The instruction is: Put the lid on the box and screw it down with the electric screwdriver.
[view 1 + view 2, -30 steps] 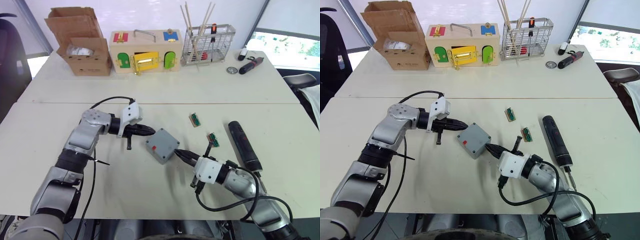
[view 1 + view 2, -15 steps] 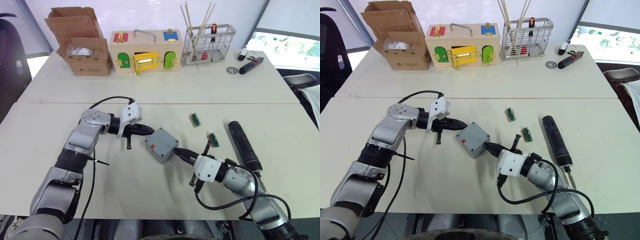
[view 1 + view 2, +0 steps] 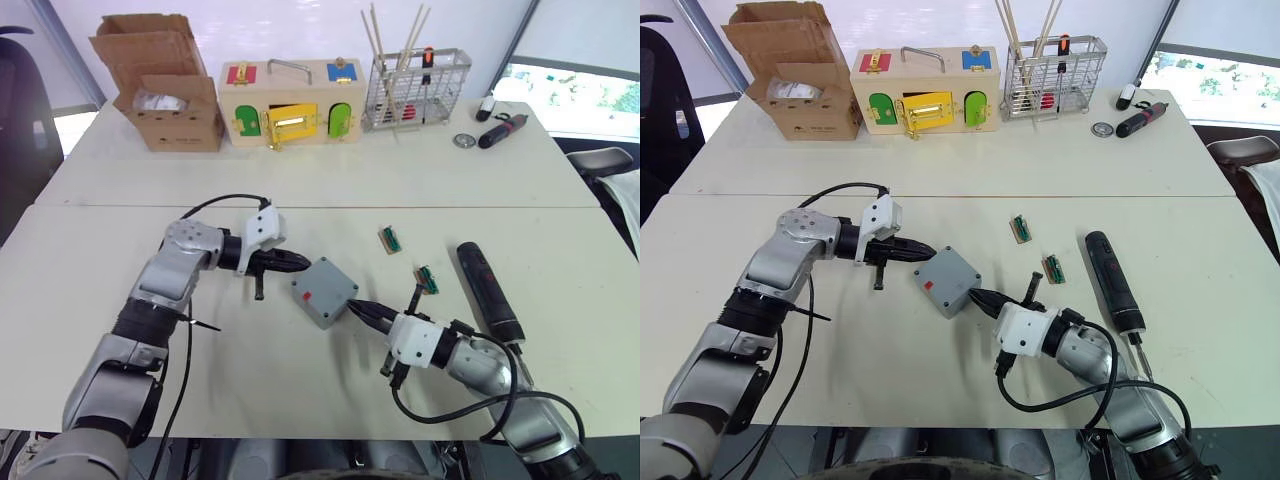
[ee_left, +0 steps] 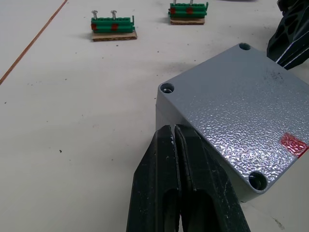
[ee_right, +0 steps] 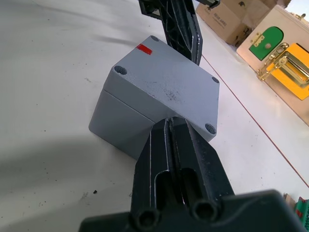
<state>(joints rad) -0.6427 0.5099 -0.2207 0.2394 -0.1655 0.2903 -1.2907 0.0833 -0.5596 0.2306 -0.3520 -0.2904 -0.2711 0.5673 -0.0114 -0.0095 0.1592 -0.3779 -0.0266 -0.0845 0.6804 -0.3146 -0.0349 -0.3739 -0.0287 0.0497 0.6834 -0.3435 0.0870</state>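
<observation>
The lid [image 3: 326, 285] sits on the box [image 3: 324, 292] mid-table. Both claws, left claw [image 3: 300, 262] and right claw [image 3: 356, 309], are closed, holding nothing, touching opposite sides. Nudge softly until edges match; the electric screwdriver [image 3: 489, 291] waits at 3 o'clock

I can read no words, numbers or brand names anywhere. The cardboard box [image 3: 160, 82] carries a faint printed line on its front, too small for me to make out. The only sign is a plain red mark [image 4: 293, 144] on the lid [image 4: 241, 113].
</observation>
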